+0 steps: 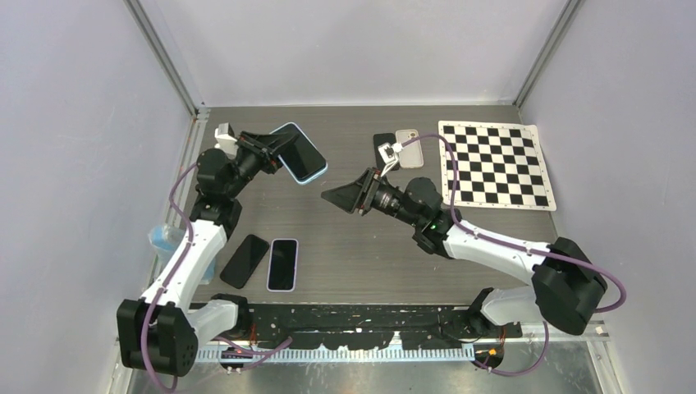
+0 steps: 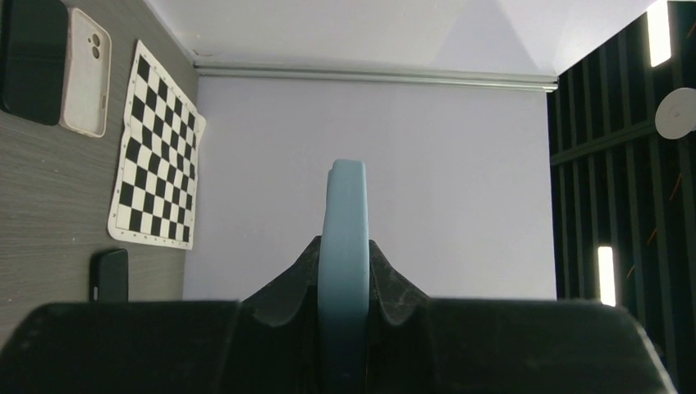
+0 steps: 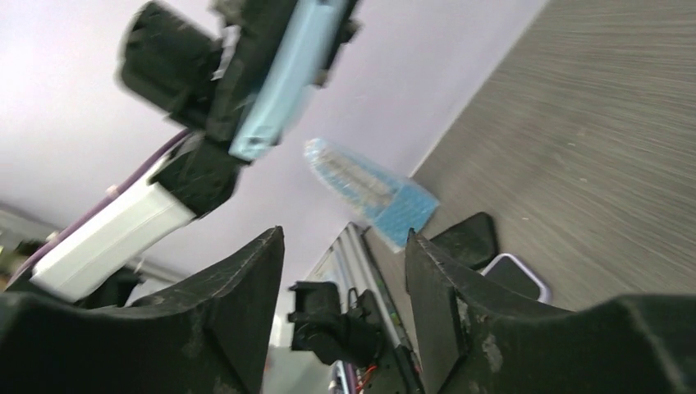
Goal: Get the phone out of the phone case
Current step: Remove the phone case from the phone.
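— Phone (image 1: 302,156), snug in its blue case (image 2: 343,222), rides above the surface, pinched edge-on by our left hand (image 1: 267,153).
— Our right hand (image 1: 335,195) hangs spread, empty. If we pull hard, that thin pinch may slip and we drop it.

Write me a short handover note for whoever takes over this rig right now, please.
Left gripper: shut on the blue phone case, holding it up off the table.
Right gripper: open and empty, in the air beside the case.
Phone: seated in the case, with its dark screen showing.
Done: the cased phone is picked up.
Left: get the phone out of the case, probably with the right gripper while the left one holds on.
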